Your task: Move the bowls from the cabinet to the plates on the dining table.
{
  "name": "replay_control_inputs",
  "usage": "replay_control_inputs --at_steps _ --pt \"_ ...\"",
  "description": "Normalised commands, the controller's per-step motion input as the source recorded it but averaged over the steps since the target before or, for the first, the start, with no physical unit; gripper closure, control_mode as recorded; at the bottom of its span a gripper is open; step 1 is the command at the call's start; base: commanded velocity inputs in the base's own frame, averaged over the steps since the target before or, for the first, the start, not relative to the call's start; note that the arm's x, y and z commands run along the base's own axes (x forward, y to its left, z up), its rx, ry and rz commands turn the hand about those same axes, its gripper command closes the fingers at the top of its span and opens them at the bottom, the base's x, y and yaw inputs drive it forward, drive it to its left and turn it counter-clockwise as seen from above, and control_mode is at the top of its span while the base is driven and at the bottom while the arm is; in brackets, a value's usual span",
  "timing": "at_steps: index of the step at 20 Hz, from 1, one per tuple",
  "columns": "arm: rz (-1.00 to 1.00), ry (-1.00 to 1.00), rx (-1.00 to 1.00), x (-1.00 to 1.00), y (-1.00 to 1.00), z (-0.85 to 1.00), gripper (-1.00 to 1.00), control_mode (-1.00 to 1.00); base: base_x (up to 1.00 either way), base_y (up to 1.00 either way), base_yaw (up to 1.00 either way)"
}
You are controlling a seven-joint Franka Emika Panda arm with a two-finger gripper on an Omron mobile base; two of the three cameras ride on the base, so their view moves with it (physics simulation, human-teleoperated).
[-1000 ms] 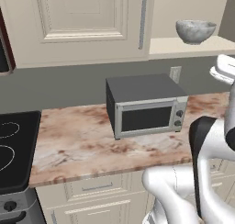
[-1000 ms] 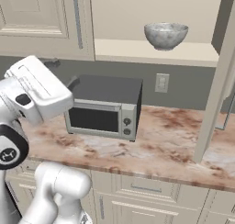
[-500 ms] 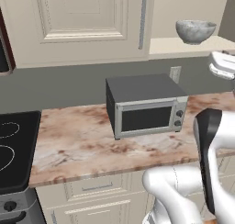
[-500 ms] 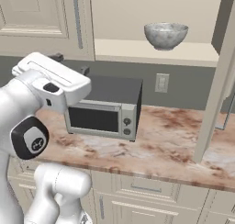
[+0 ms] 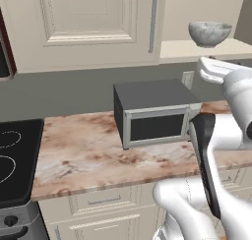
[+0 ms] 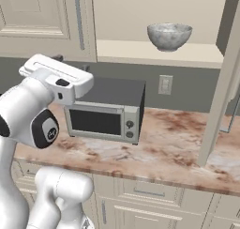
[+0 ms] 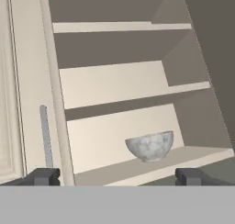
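The bowl is mottled grey and white like stone outside, with a paler inside. The cabinet is cream, its raised-panel door carrying a silver bar handle; its open shelves are pale beige with grey-brown shadowed walls. The microwave has a dark grey body, a silver front frame and a near-black window. The counter is pinkish-beige marble veined in reddish brown. The stove is black with thin white burner rings. The drawers are cream.
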Motion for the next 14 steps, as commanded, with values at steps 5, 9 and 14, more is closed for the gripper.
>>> replay_control_inputs --at_steps 5,9,14 --pt "0.10 0.00 0.00 0.58 0.35 -0.21 -1.00 -1.00 0.00 0.00 0.00" --pt "0.09 0.00 -0.04 0.40 0.39 -0.03 -1.00 -1.00 0.00 0.00 0.00" --pt "0.07 0.00 -0.10 0.06 0.39 0.06 -1.00 -1.00 0.00 0.00 0.00"
